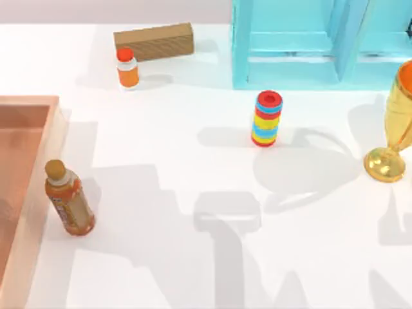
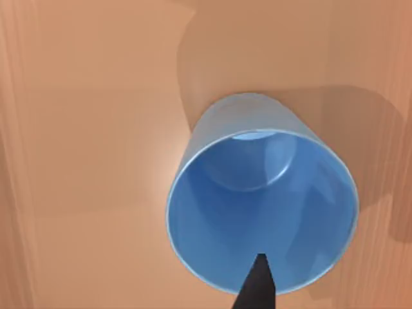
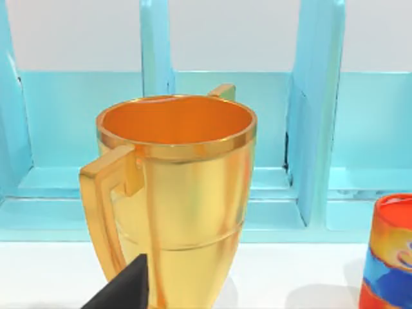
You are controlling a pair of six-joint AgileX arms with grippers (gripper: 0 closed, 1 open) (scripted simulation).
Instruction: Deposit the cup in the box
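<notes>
The left gripper (image 2: 257,286), opening hidden, has one finger inside the cup (image 2: 261,199) above the box (image 2: 84,129).

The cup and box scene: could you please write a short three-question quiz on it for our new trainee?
1. True or false: in the left wrist view the blue cup is seen over the salmon-pink box interior.
2. Which object stands nearest the box's outer wall in the top view? A) striped cylinder B) brown-capped orange bottle C) gold goblet
3. Fill in: behind the goblet in the right wrist view stands a light-blue ____ frame.

Key: 1 true; 2 B; 3 shelf.
</notes>
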